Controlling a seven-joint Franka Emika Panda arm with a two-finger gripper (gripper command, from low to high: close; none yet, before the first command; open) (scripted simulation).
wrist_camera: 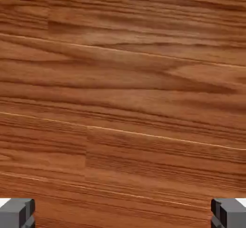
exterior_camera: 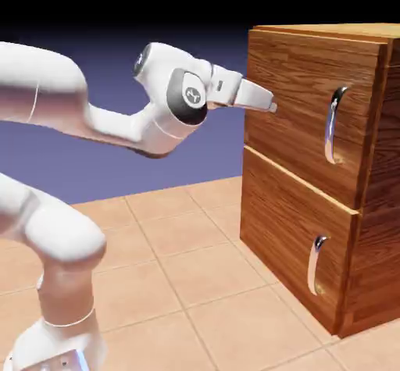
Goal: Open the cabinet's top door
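The top door is shut flush on the cabinet, above the lower panel, its long upright handle set toward the exterior view's right side of the panel. That placing, far from the opposite edge, suggests the hinge runs along the edge at the exterior view's left, so a pull on the handle should swing the door widest at the handle's side. The gripper points at the panel with its fingers spread well apart and nothing between them, which would suit straddling the curved bar. It looks aimed at the plain wood beside the handle, though; the hand view shows only wood grain between the fingertips. I judge this to be the approach: the arm needs to shift toward the handle before going in. Pressing forward from here would likely just push on the door and give nothing to grip.
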